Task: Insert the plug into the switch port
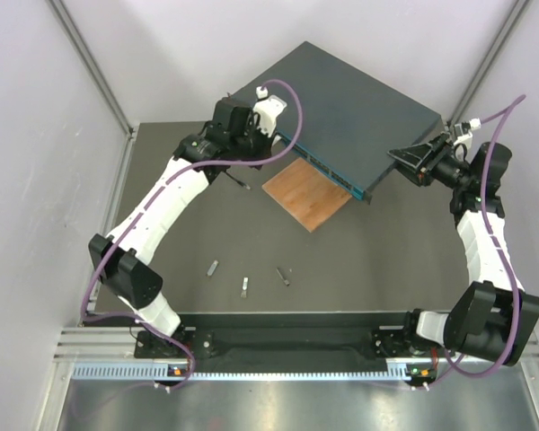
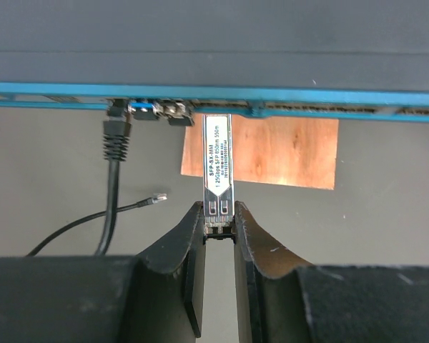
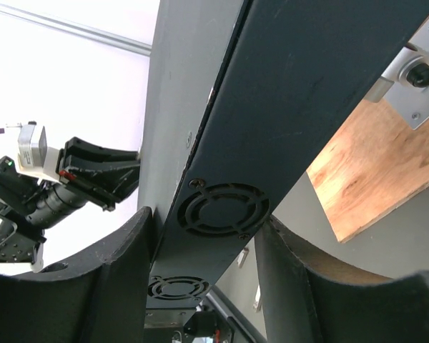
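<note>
Left end effector point(image 2: 219, 223): holds plug point(image 2: 218, 164).
Right end effector point(image 3: 204, 239): clamps switch point(image 3: 286, 86).
Progress: tip at port point(image 2: 216, 113), upper centre; seating apparently remains.

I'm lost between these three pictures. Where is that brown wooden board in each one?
Top external: the wooden board lies mid-table, at the front edge of the switch.
Left wrist: the wooden board sits centre-right, behind the plug, below the switch's teal front.
Right wrist: the wooden board is on the right side, beyond the switch.
Shared landmark: the switch, the dark box bordering the board in every view.
</note>
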